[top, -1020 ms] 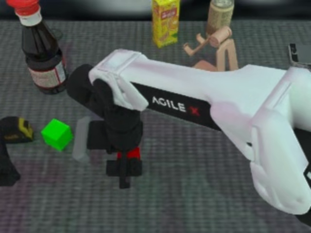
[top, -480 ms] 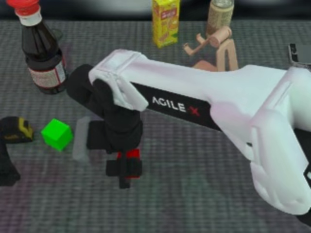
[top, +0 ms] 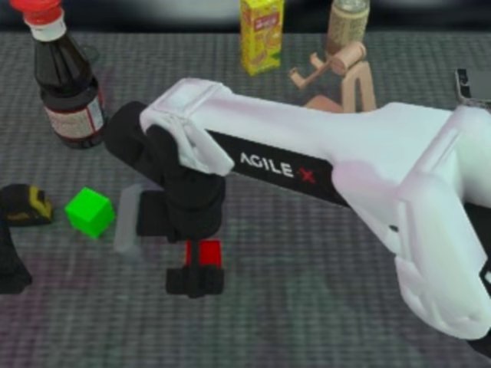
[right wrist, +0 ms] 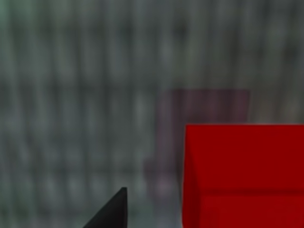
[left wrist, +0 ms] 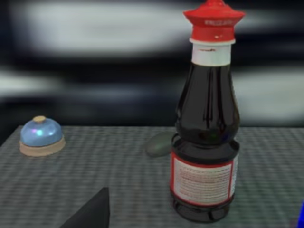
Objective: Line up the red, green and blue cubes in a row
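I'm seeing a matt red cube [top: 203, 251] and matt green cube [top: 90, 211] lying on a rough woven-looking tabletop [top: 307, 307], w/ my right arm's shell [top: 360, 169] showing smooth white plastic, the dark bottle [top: 69, 84] gleaming glossy, & a wooden stand [top: 341, 77] looking bare.

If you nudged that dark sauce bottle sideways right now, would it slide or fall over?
The dark sauce bottle looks tall and narrow with a slim neck, so a push near its red cap would probably tip it. Pushed low, it would more likely slide. It appears full, so fairly heavy.
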Motion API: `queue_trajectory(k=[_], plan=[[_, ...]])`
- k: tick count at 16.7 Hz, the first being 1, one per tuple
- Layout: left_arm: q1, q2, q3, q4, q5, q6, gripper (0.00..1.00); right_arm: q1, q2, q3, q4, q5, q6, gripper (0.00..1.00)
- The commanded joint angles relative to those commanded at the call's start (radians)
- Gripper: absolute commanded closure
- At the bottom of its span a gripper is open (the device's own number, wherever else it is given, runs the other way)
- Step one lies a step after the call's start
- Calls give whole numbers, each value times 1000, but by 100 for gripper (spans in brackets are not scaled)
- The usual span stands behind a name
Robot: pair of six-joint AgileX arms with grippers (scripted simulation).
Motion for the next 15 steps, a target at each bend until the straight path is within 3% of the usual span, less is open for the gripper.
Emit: queue_trajectory(k=[8,15], plan=[[0,0,0,0,0,0,0,2,2,17,-17,0,-3,0],[0,0,0,0,0,0,0,5,5,271,-267,0,-2,0]])
